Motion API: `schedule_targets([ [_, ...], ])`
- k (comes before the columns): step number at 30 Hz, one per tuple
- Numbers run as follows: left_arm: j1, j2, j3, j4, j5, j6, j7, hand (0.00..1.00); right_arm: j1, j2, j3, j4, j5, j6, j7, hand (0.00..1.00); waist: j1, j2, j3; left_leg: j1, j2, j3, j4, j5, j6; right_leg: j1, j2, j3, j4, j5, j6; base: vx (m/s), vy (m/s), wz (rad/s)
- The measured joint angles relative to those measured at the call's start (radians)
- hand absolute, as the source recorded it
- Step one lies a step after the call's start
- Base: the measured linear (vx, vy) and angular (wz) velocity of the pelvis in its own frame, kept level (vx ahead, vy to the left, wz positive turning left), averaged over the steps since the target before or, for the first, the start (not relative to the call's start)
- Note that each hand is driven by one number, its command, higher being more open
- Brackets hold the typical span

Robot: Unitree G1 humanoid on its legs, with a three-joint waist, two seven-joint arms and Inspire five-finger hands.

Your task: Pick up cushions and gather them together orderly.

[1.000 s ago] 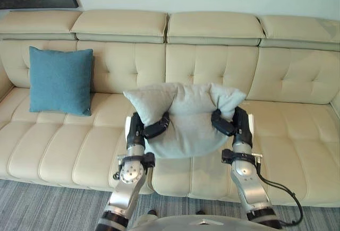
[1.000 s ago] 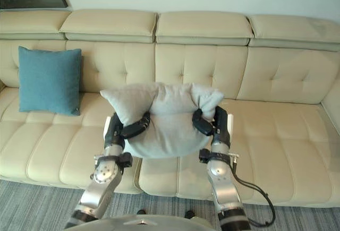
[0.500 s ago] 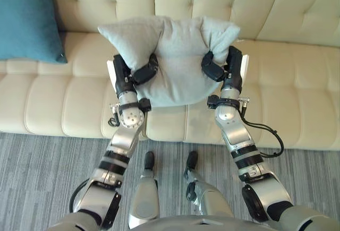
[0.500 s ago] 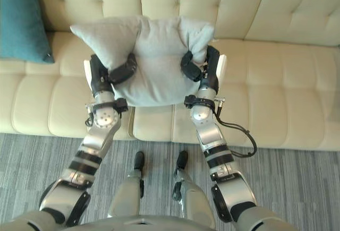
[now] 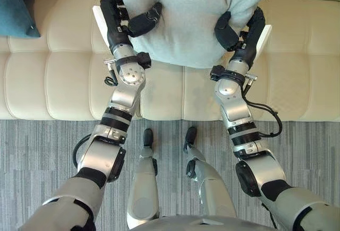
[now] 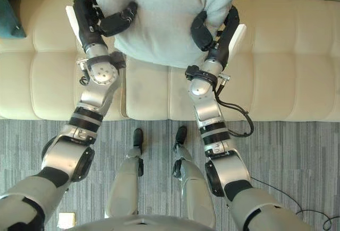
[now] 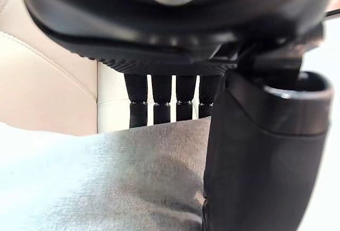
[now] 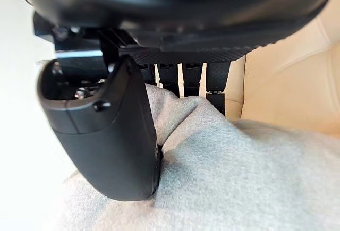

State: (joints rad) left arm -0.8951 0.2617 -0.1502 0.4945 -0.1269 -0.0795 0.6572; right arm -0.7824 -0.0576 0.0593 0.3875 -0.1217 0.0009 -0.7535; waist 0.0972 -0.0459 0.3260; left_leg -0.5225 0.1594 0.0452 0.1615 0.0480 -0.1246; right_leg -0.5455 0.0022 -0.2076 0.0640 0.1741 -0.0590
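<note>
the left hand (image 5: 139,23) and the right hand (image 5: 228,32) are gripping a pale grey cushion (image 5: 186,13) from either side, their thumbs curling over its front and denting the fabric. the cushion is being held over a cream tufted sofa (image 5: 58,66). a teal cushion (image 5: 11,8) is sitting well apart at the sofa's left end, and striped grey carpet (image 5: 37,156) is lying in front.

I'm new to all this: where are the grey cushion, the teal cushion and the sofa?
grey cushion (image 5: 186,18): left eye view, middle of its face.
teal cushion (image 5: 13,5): left eye view, its visible corner.
sofa (image 5: 64,82): left eye view, bare seat.
</note>
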Motion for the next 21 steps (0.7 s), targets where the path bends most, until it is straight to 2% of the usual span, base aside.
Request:
schedule_targets([
  [4, -0.043, 0.035, 0.019, 0.02, -0.001, 0.0, -0.011, 1.0, -0.076, -0.011, -0.001, 0.034, 0.006, -0.009, 0.004, 1.0, -0.005, -0.001, 0.021, -0.001, -0.001, -0.002, -0.005, 0.003, -0.003, 0.0, 0.0, -0.003, -0.005, 0.001, 0.0, 0.06, 0.014, 0.02],
  [8, -0.106, 0.079, 0.019, 0.083, -0.018, 0.0, -0.054, 1.0, -0.158, -0.068, -0.013, 0.115, 0.029, -0.032, 0.031, 1.0, -0.007, -0.003, 0.022, 0.003, -0.008, -0.012, -0.04, 0.032, -0.004, 0.002, -0.006, -0.014, -0.015, 0.003, -0.001, 0.06, 0.021, 0.12],
  [11, -0.137, 0.113, 0.035, 0.143, -0.024, -0.002, -0.104, 1.0, -0.214, -0.112, -0.042, 0.198, 0.11, -0.056, 0.076, 1.0, -0.008, -0.003, 0.032, 0.035, -0.013, -0.014, -0.068, 0.047, -0.002, 0.028, -0.01, -0.018, -0.021, 0.002, -0.001, 0.06, 0.026, 0.07],
  [16, -0.168, 0.129, 0.135, 0.202, -0.081, -0.031, -0.134, 1.0, -0.269, -0.173, -0.103, 0.263, 0.192, -0.06, 0.109, 1.0, -0.011, -0.004, 0.041, 0.051, -0.015, -0.027, -0.091, 0.059, -0.002, 0.041, -0.01, -0.031, -0.03, 0.003, -0.002, 0.03, 0.018, 0.07],
  [18, -0.171, 0.168, 0.202, 0.226, -0.157, -0.034, -0.141, 1.0, -0.308, -0.202, -0.126, 0.309, 0.272, -0.059, 0.136, 1.0, -0.009, -0.004, 0.042, 0.055, -0.012, -0.03, -0.103, 0.063, -0.005, 0.044, -0.006, -0.037, -0.036, 0.006, -0.005, 0.03, 0.006, 0.05],
  [21, -0.171, 0.185, 0.271, 0.246, -0.223, -0.041, -0.144, 1.0, -0.315, -0.226, -0.136, 0.318, 0.334, -0.059, 0.161, 1.0, -0.003, -0.004, 0.046, 0.068, -0.01, -0.033, -0.114, 0.069, -0.008, 0.063, -0.004, -0.043, -0.051, 0.01, -0.006, 0.05, 0.001, 0.07],
])
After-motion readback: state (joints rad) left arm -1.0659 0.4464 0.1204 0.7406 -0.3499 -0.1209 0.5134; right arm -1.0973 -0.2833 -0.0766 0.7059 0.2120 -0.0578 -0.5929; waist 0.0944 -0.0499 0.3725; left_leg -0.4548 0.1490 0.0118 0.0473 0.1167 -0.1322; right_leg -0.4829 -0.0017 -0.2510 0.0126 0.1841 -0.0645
